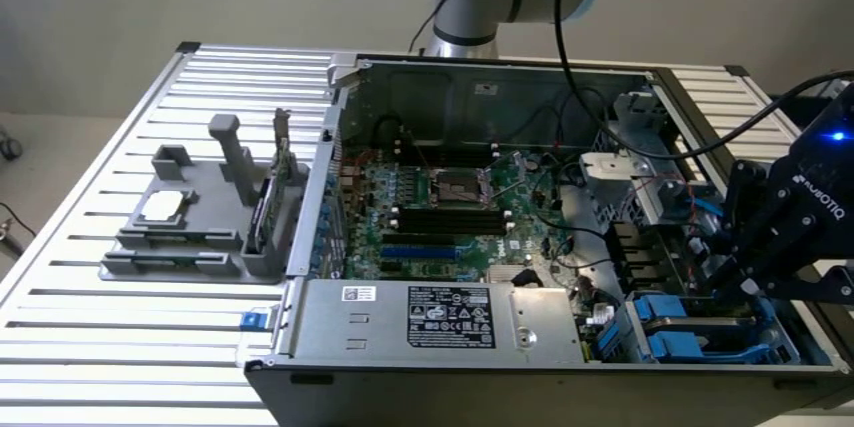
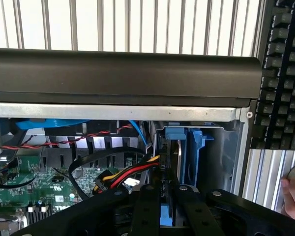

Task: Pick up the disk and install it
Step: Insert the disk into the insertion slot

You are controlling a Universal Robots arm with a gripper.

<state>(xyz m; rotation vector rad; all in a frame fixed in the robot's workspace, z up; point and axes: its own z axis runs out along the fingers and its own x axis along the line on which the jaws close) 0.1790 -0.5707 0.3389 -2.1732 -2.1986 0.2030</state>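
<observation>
Gripping the disk (image 2: 176, 137) edge-on, with the pincer (image 1: 742, 282) nearly closed around it. Poised at four o'clock in the computer case (image 1: 534, 395), at the drive bay (image 2: 226, 147).

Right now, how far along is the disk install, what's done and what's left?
Done: the pick-up looks complete; the disk sits edge-on between the gripper's jaws. In hand: the jaws are closed on its blue frame, holding it in the drive bay. Left: it is not yet released, and whether it is fully seated I cannot tell.
</observation>
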